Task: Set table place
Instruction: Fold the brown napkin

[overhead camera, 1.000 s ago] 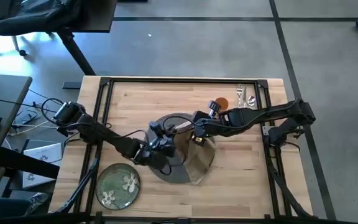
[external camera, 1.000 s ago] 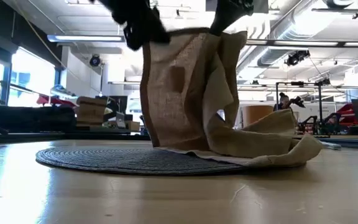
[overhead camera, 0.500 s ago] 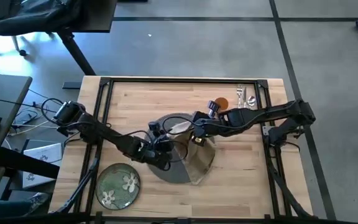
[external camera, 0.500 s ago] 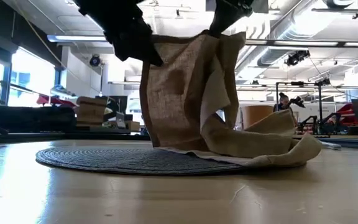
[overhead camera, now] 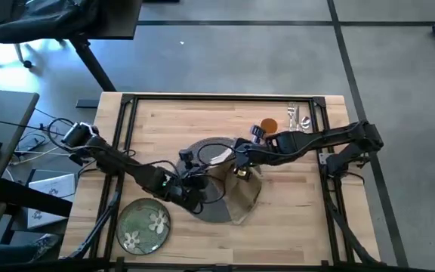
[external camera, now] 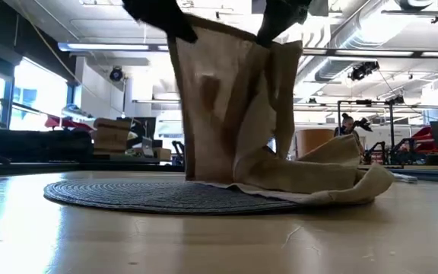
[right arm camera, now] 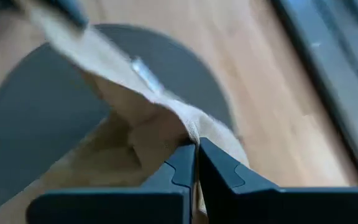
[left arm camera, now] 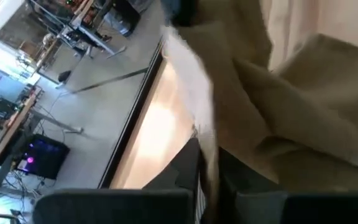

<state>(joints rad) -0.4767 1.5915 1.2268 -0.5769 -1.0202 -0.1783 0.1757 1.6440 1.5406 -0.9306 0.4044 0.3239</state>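
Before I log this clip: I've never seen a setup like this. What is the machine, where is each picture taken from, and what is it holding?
Two dark robot arms work at a light-wood table. One picture looks straight down from above, one looks level across the tabletop, and two come from cameras on the arms' wrists.

The left claw and the right claw each pinch an edge of a tan cloth napkin, holding it up over a round dark-grey placemat; its lower end lies crumpled on the mat and table.

A green flowered plate sits near the front left. At the far right are a small orange cup and silver cutlery.
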